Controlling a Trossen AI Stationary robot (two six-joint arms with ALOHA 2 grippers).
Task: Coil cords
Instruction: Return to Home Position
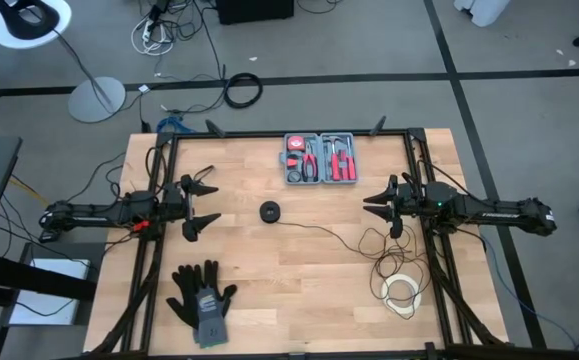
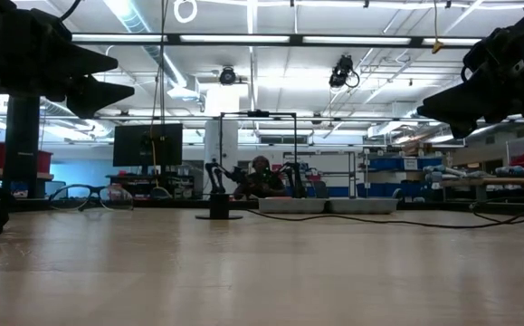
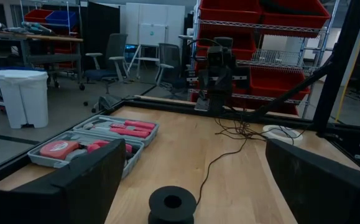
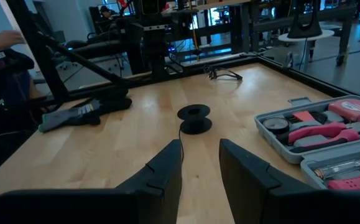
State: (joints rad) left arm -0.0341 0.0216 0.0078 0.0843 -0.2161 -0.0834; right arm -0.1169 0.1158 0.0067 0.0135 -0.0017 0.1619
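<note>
Grippers both released, holding nothing: left gripper (image 1: 205, 205) spread wide, right gripper (image 1: 375, 204) parted narrowly, each raised above the table (image 1: 269, 320) and facing the black spool (image 1: 270, 211) between them. Black wire (image 1: 309, 226) lies unwound from the spool to loose loops beside the right arm. Judgement: retraction to home should lift straight back, right arm clear of those loops, to avoid snagging.

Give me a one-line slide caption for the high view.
Left end effector and right end effector open, flanking the black spool; its thin wire lies uncoiled.
</note>
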